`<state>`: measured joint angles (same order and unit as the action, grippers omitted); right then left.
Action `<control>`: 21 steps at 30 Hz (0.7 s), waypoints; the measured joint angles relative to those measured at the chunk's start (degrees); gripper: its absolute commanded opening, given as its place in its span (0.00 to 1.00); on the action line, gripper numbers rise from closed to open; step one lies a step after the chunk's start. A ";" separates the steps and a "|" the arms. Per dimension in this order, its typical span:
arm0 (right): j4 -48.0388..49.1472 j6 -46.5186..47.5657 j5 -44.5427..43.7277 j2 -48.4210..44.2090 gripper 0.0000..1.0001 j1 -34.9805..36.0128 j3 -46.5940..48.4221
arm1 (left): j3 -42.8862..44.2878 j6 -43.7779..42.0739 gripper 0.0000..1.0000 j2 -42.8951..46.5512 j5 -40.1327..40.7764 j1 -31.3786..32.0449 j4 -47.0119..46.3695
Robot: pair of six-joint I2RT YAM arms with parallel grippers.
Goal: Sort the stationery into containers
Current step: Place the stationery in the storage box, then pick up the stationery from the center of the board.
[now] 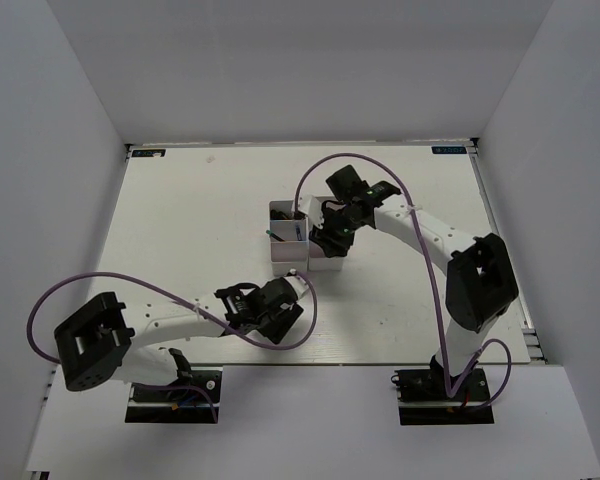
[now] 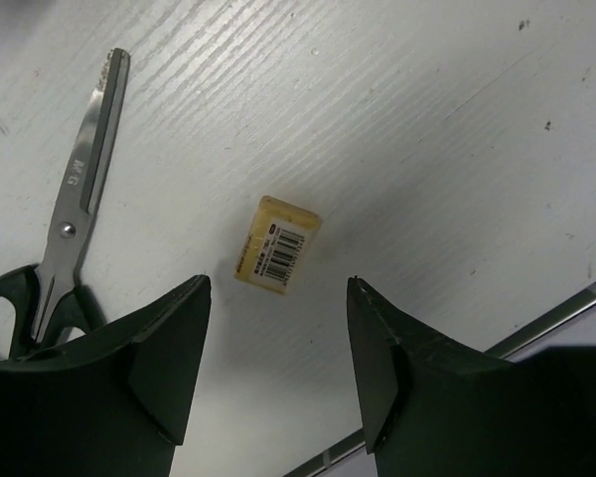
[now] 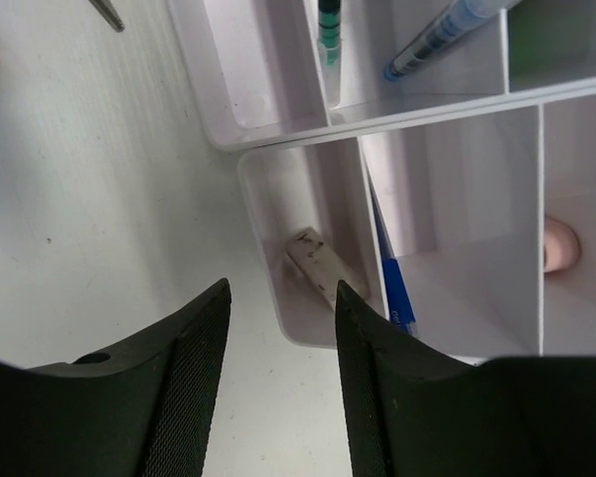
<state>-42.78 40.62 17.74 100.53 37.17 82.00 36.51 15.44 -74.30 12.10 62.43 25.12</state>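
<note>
The beige square block (image 2: 278, 245) with a barcode label lies flat on the table just ahead of my open, empty left gripper (image 2: 278, 288). The black-handled scissors (image 2: 70, 219) lie closed to its left. My right gripper (image 3: 281, 293) is open and empty above the near corner of the white bins (image 3: 268, 199). The white eraser (image 3: 323, 263) lies in that corner compartment. A blue pen (image 3: 397, 293) stands in the neighbouring compartment. Another blue pen (image 3: 447, 30) and a dark slim pen (image 3: 328, 30) stand in the farther compartments. No purple marker is clearly in view.
From above, the bins (image 1: 283, 250) stand mid-table with my right gripper (image 1: 325, 240) over them and my left gripper (image 1: 280, 305) nearer the front. A pinkish rounded end (image 3: 561, 246) shows in a right compartment. The table's front edge (image 2: 546, 323) runs close behind the left fingers.
</note>
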 measured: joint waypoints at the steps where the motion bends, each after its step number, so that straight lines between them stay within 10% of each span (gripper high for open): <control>1: 0.24 -0.26 -0.35 -0.09 0.48 0.00 0.00 | 0.00 -0.28 0.68 -0.50 -0.22 0.00 -0.28; 12: 2.58 -5.27 -3.10 -11.69 0.47 -0.92 -3.43 | 1.11 -3.91 0.51 -5.97 -1.14 0.00 -4.50; 18: 3.98 -6.45 -3.41 -21.75 0.47 -2.86 -9.46 | 2.49 -5.40 0.11 -8.24 -1.44 0.04 -6.91; 21: 4.04 -6.93 -4.66 -23.82 0.47 -4.07 -12.68 | 3.32 -5.77 0.08 -8.68 -1.64 0.04 -5.90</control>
<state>-38.74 33.69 13.08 76.71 33.10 69.32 39.83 9.67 -82.98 10.46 62.48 19.22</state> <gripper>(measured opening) 0.471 0.297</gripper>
